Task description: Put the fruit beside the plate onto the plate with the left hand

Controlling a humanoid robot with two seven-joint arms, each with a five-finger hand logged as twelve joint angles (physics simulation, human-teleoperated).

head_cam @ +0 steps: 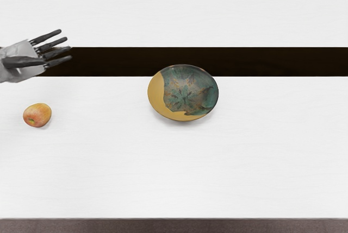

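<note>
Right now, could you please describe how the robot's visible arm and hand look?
The left hand has a pale grey, angular shell over palm and wrist, with slim, dark segmented fingers. No cables or markings show. The right arm is unseen.

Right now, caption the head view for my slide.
Open left robot hand beyond the fruit, which lies apart from the plate.

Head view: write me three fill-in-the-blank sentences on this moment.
1. The fruit lies on the table, ____ of the plate in the picture.
2. The left hand, fingers spread, holds ____.
3. In the picture, that hand is ____ the fruit, apart from it.
Missing: left; nothing; above.
</note>
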